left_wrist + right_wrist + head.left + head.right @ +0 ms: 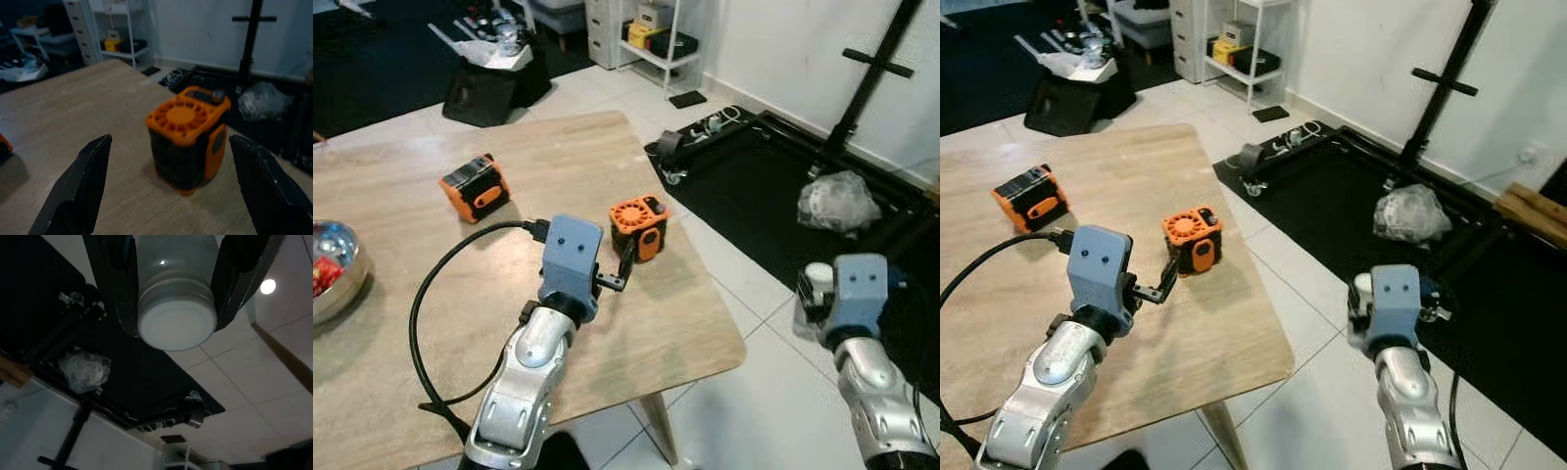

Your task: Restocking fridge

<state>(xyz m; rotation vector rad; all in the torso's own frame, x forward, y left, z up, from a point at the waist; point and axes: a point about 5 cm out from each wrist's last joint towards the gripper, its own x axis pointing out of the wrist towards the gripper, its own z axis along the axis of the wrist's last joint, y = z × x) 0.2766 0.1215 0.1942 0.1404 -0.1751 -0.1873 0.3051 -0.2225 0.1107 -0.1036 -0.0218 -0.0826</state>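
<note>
The left hand (625, 266), fingers spread open, hovers over the tabletop (401, 323) just near of an orange block (639, 227). The right hand (171, 284) grips a white-lidded jar (177, 308) over the floor, right of the tabletop.

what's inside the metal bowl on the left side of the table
The metal bowl sits at the table's left edge, cut off by the frame. Something red lies inside it; the rest of its contents cannot be seen.

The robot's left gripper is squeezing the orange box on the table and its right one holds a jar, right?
Not quite. The left gripper is open, fingers apart with the orange box ahead of them untouched, as the left wrist view shows. The right gripper does hold the jar.
</note>
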